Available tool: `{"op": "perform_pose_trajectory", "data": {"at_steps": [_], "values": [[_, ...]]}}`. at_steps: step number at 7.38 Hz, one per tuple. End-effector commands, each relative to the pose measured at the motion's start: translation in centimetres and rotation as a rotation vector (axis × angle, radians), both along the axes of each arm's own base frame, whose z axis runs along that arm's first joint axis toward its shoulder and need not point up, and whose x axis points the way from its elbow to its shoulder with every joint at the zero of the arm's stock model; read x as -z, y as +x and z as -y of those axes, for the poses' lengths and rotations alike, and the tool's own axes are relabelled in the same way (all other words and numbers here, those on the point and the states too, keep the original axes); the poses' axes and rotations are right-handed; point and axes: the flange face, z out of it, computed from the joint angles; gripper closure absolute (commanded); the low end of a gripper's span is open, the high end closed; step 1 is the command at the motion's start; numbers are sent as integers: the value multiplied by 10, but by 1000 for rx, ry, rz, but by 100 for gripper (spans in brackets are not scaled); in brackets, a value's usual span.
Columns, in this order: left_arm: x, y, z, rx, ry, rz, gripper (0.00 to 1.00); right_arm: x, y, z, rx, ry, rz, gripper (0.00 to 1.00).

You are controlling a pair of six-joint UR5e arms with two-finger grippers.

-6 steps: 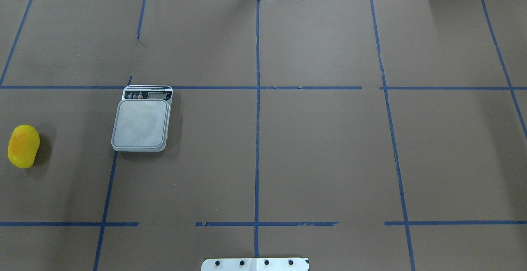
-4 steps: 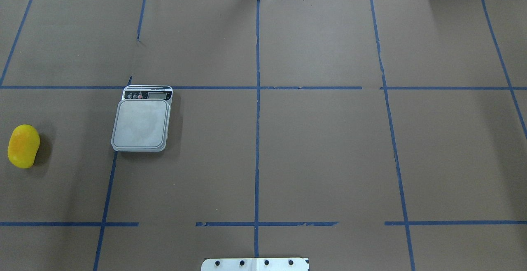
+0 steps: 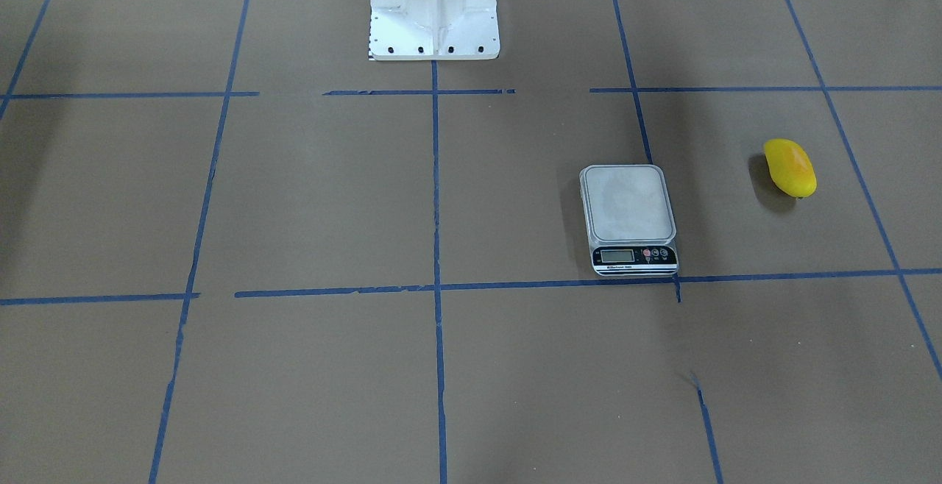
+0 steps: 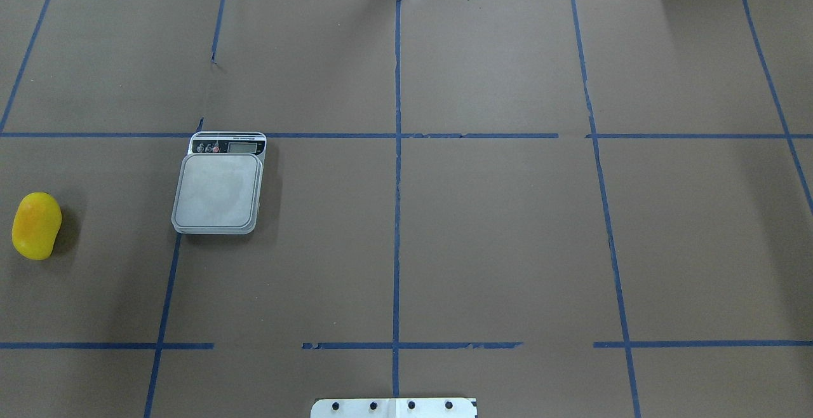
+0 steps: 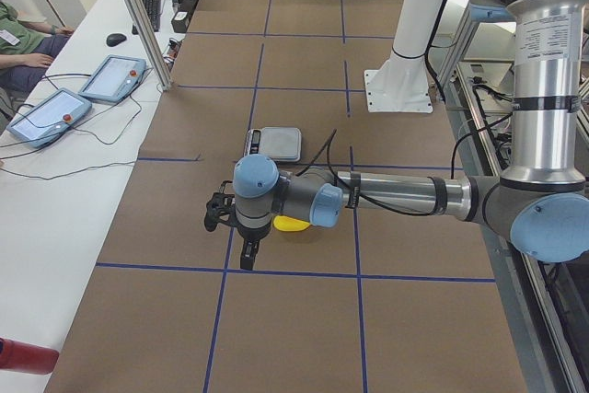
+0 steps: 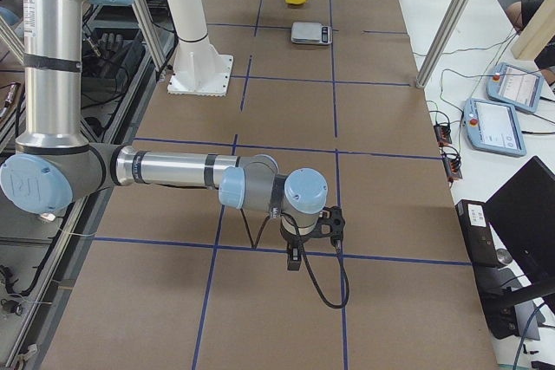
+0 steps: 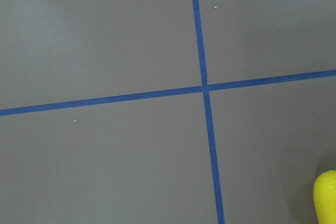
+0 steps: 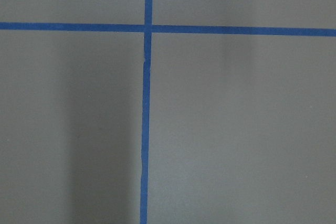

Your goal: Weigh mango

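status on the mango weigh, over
Left claw, right claw: open or shut unclear. Mango on table, apart from scale, untouched. Nothing between them.

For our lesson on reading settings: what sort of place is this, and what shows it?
Probably a robotics lab: a jointed left arm over a table gridded in blue tape, with teach pendants alongside.

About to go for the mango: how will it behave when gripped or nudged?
The mango looks smooth-skinned and rounded, so a grip may slip unless it closes across the narrow width. It lies on its side on a flat table top, so a nudge would probably rock or roll it. It seems firm, holding its shape.
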Motion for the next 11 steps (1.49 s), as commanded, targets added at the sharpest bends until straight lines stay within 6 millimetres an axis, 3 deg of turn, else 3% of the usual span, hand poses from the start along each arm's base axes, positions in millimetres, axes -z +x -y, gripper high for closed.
{"op": "perform_pose_trajectory", "data": {"at_steps": [1,2,3,7,9,11], "values": [[6,66,-13,43,-44,-62,0,0,0,0,-1,-1,0,0],[-4,90,-33,51,-55,-91,0,0,0,0,0,0,0,0],[-2,114,-43,75,-63,-125,0,0,0,0,0,2,0,0],[1,189,-58,76,-138,-104,0,0,0,0,0,0,0,0],[-11,213,-65,50,-158,-74,0,0,0,0,0,0,0,0],[-25,223,-69,29,-177,-59,0,0,0,0,0,0,0,0]]}}
